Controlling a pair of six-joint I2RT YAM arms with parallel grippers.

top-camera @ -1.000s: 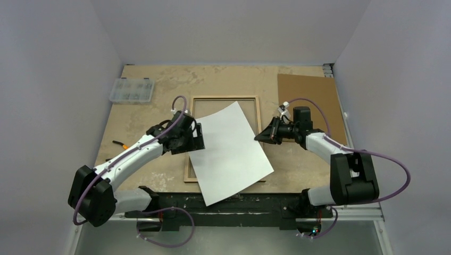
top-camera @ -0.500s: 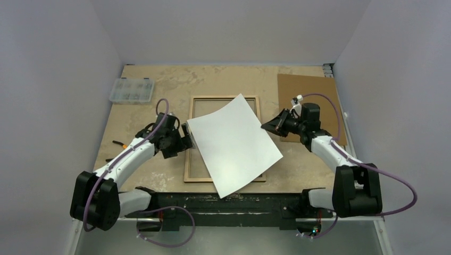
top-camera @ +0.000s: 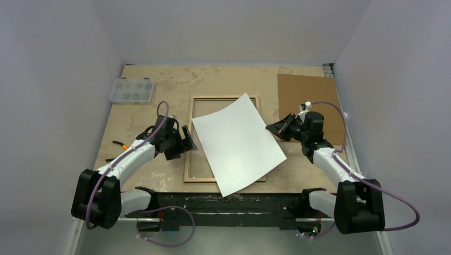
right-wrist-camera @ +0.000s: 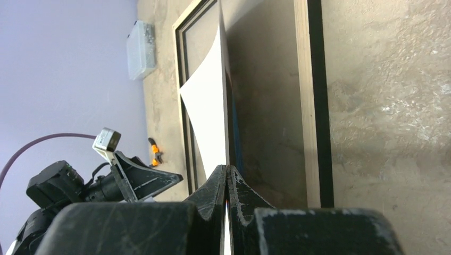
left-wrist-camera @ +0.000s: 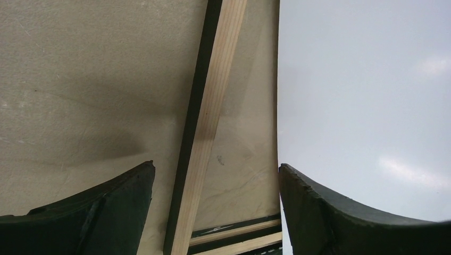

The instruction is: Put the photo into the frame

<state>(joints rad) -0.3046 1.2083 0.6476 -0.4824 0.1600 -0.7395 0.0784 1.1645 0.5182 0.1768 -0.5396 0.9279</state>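
The photo [top-camera: 236, 143] hangs white side up, tilted, over the frame [top-camera: 188, 166], which lies on the table with its tan wood back up. My right gripper [top-camera: 269, 128] is shut on the photo's right edge; in the right wrist view the sheet [right-wrist-camera: 210, 106] runs edge-on out of the closed tips [right-wrist-camera: 227, 169], with a bluish underside. My left gripper [top-camera: 187, 139] stands open just left of the photo. In the left wrist view its jaws [left-wrist-camera: 216, 166] straddle the frame's left rail [left-wrist-camera: 207, 117], and the white sheet [left-wrist-camera: 361, 106] lies beside the right fingertip.
A brown backing board [top-camera: 308, 93] lies at the back right, under my right arm. A clear plastic parts box [top-camera: 132, 90] sits at the back left. A small orange-handled tool [top-camera: 120, 144] lies near the table's left edge.
The right gripper has drawn the photo to the right and turned it over the frame. The left gripper, open throughout, has backed away to the left of the sheet.
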